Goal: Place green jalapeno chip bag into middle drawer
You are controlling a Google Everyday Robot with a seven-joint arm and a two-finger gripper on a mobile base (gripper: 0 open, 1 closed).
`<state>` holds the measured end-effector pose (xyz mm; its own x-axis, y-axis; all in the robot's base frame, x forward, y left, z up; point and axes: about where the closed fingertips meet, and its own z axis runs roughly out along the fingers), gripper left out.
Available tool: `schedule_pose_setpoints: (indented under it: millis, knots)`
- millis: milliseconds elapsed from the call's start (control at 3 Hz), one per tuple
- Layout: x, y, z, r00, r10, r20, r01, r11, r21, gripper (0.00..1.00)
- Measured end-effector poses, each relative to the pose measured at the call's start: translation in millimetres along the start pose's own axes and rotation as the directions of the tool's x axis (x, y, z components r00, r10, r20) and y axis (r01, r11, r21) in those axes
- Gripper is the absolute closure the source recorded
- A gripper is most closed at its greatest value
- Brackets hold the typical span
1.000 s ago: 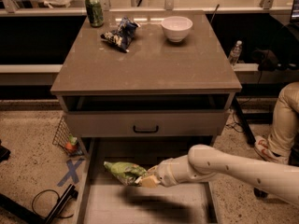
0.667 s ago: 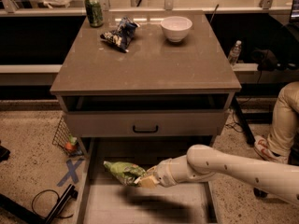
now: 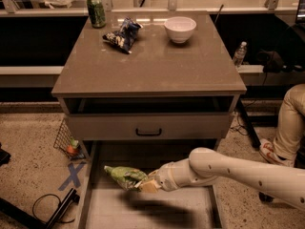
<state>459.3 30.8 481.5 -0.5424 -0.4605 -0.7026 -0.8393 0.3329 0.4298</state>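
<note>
The green jalapeno chip bag (image 3: 123, 176) is light green and crumpled. It hangs in the air over the open drawer (image 3: 109, 209), a wide pale tray pulled out at the bottom of the cabinet. My gripper (image 3: 145, 184) is opening at the bag's right end. My white arm (image 3: 238, 173) reaches in from the right, above the drawer floor. The bag's shadow falls on the drawer floor below.
The cabinet top (image 3: 157, 61) holds a dark blue-and-white bag (image 3: 123, 34), a white bowl (image 3: 180, 28) and a green can (image 3: 96, 11). A drawer front with a black handle (image 3: 148, 132) sits above. A person's leg (image 3: 288, 123) is at right. A wire basket (image 3: 66, 140) and a blue tape cross (image 3: 72, 176) are at left.
</note>
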Motion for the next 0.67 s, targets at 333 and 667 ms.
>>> schedule_pose_setpoints:
  millis: [333, 667]
  knots:
    - [0.1, 1.0, 1.3, 1.000, 0.000, -0.001, 0.000, 1.0000, -0.003, 0.15]
    - [0.1, 2.0, 2.6, 1.000, -0.001, -0.002, 0.001, 1.0000, -0.006, 0.00]
